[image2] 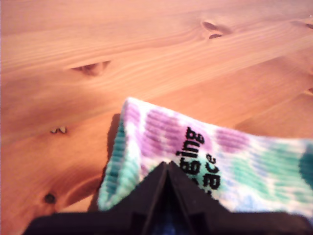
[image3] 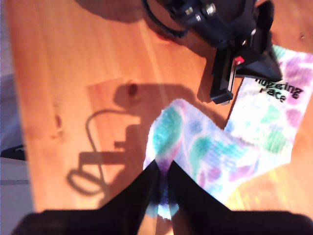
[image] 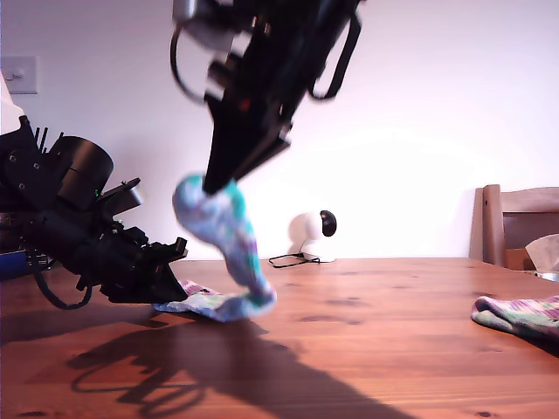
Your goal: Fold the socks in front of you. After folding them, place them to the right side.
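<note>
- Tie-dye sock [image: 229,253]: white knit with teal, purple and green blotches. One end lies flat on the wooden table [image: 384,340]; the other end is lifted clear of the table, the fabric hanging in a slanting band between the two. Black lettering at the cuff [image2: 195,161] reads partly "...ging ...ace" in the first wrist view.
- My first gripper [image2: 166,169]: low over the table at the sock's cuff end, fingers closed together on the cuff edge just beside the lettering. In the second wrist view it [image3: 254,63] sits on the lettered end of the sock; in the exterior view it [image: 170,284] is the dark arm lying low beside the sock's flat end.
- My second gripper [image3: 164,171]: fingers pinched together on the sock's other end, holding it well above the table. In the exterior view it [image: 214,183] points down from above, directly over the raised end.
- Second sock [image: 520,314]: a bundle of the same pastel tie-dye knit, lying on the table well apart from the held sock, toward the exterior view's right.
- Wooden chair [image: 515,223]: behind the table, beyond the second sock.
- Small white round device [image: 307,234] with a dark cable: at the table's far edge, behind the held sock.
</note>
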`<action>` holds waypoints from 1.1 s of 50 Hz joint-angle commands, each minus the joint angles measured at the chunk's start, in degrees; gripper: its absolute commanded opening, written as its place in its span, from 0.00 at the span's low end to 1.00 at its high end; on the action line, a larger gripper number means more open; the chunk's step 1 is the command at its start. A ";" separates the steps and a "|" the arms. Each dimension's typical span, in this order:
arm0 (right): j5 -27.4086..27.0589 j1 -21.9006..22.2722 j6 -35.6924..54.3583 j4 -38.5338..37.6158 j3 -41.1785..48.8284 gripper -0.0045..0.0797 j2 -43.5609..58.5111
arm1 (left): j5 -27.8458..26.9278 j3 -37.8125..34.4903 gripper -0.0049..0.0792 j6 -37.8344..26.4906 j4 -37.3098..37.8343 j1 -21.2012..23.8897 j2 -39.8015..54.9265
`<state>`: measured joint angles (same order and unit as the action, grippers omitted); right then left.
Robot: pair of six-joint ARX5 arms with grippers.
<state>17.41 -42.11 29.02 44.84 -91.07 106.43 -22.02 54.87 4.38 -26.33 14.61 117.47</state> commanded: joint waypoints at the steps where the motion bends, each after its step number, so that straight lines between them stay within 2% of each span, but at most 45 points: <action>1: 0.13 0.09 -0.68 0.72 0.24 0.04 -1.18 | 0.28 -1.16 0.03 0.31 4.02 -0.28 1.11; 9: -1.36 2.23 -0.61 1.79 0.24 0.04 -1.38 | 0.81 -1.16 0.03 0.13 13.25 -1.25 1.11; 24: -7.93 7.41 -0.79 4.26 0.24 0.04 -1.38 | 1.75 -1.16 0.03 0.13 22.29 -2.51 0.87; 46: -7.34 12.81 -4.20 6.16 0.81 0.04 -1.18 | 6.73 -1.18 0.03 1.05 35.91 -2.34 -2.12; 55: -6.45 13.62 -6.62 4.87 4.96 0.04 -1.05 | 4.24 -1.31 0.03 7.08 37.00 -1.25 -4.39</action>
<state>10.63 -28.84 23.66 49.65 -89.58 105.03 -18.35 58.59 10.15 6.52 12.75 109.14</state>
